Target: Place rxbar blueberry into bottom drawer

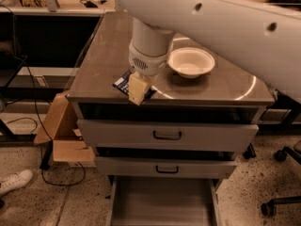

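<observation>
The rxbar blueberry (122,81) is a small dark navy wrapper at the front left of the cabinet top. My gripper (136,93) comes down from the big white arm and is shut on the bar right at the top's front edge; its yellowish finger (136,87) covers the bar's middle. The bottom drawer (162,204) is pulled open below, a wide shallow grey tray with nothing showing in it. It lies lower down, in front of the cabinet and a little right of the gripper, two drawers down.
A white bowl (191,62) stands on the cabinet top to the right of the gripper. The two upper drawers (167,135) with black handles are shut. A cardboard box (61,126) and cables lie on the floor at the left. An office chair base (282,201) is at the right.
</observation>
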`<action>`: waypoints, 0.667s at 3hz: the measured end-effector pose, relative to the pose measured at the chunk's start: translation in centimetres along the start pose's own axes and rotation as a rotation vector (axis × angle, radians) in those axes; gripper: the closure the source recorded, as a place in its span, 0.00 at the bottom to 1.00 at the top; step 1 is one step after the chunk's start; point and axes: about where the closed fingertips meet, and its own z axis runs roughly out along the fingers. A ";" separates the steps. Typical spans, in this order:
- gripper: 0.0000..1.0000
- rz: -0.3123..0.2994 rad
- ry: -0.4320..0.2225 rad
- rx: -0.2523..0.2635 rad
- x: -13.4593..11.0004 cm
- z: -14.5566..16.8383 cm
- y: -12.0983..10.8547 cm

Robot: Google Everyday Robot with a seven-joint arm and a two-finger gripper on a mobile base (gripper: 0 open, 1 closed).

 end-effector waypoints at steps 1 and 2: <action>1.00 0.029 0.013 -0.003 2.7 0.0 1.8; 1.00 0.057 0.034 -0.045 7.6 0.0 5.8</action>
